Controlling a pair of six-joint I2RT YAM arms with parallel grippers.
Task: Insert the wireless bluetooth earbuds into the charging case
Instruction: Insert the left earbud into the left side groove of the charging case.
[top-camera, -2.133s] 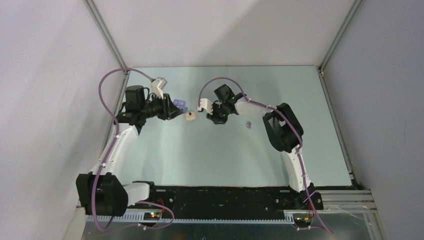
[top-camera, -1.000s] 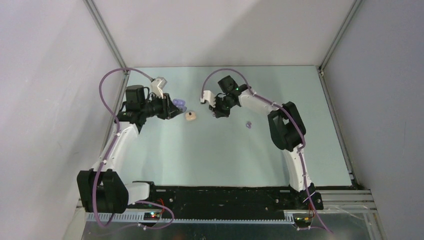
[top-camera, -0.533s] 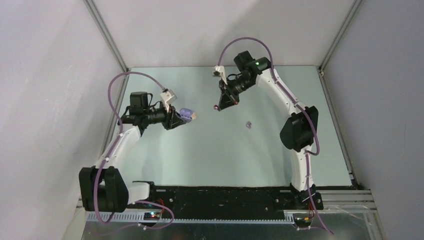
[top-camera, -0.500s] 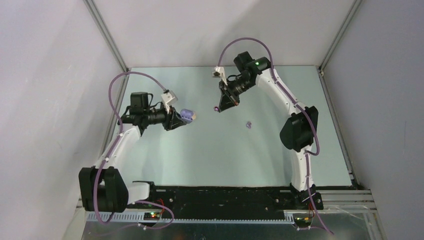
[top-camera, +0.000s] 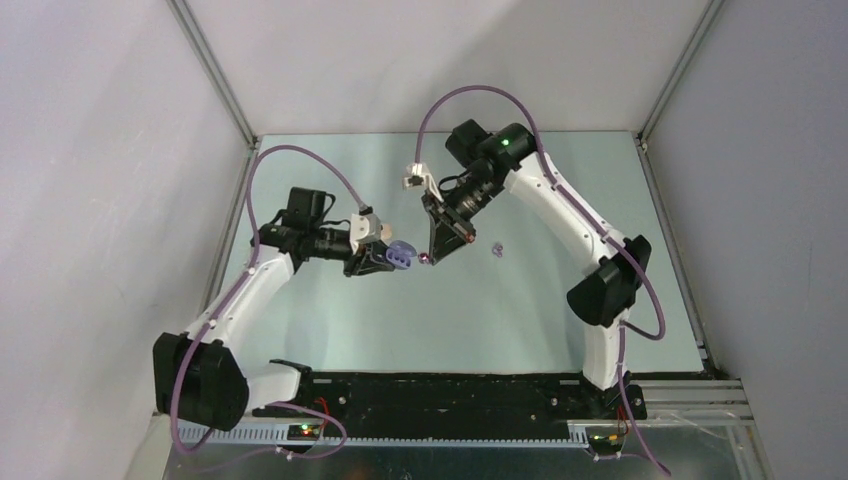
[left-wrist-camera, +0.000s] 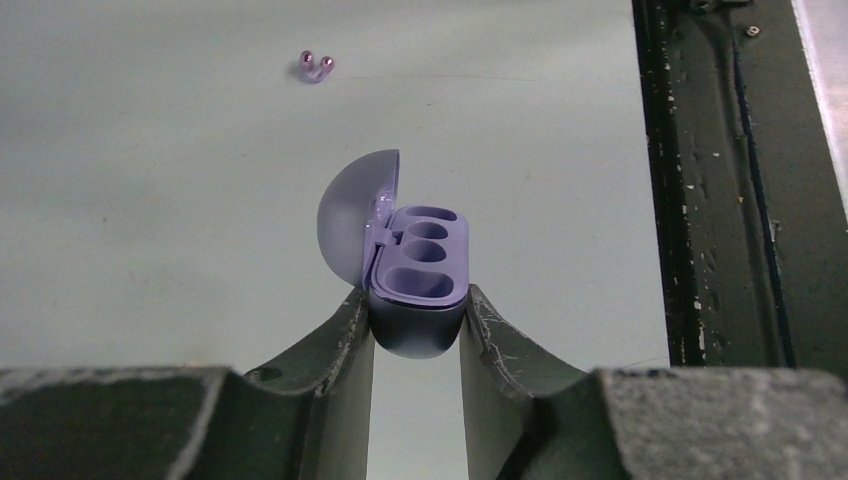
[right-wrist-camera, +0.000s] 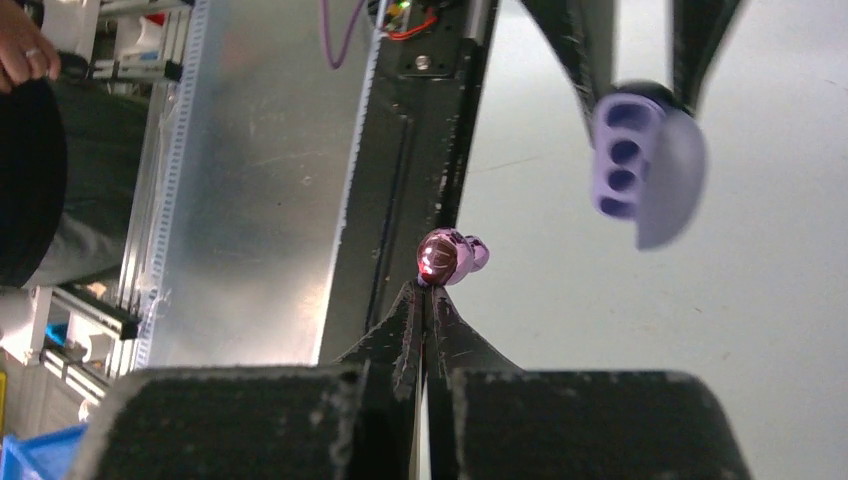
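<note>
My left gripper (top-camera: 392, 258) is shut on the open purple charging case (top-camera: 400, 255) and holds it above the table. In the left wrist view the case (left-wrist-camera: 420, 270) sits between my fingertips (left-wrist-camera: 415, 300), lid swung open to the left, its wells empty. My right gripper (top-camera: 430, 256) is shut on a tiny purple earbud (right-wrist-camera: 450, 257), pinched at the fingertips (right-wrist-camera: 428, 290) just right of the case (right-wrist-camera: 640, 160). A second purple earbud (top-camera: 497, 249) lies on the table and also shows in the left wrist view (left-wrist-camera: 315, 67). No cream-white earbuds show.
A small cream object (top-camera: 384, 229), probably the cream case, shows just behind the left wrist. The black base rail (top-camera: 450, 385) runs along the near edge. Grey walls close in the table on three sides.
My left arm carried the purple case right, toward the table's middle. My right arm swung up with the purple earbud, which now hangs close beside the case.
</note>
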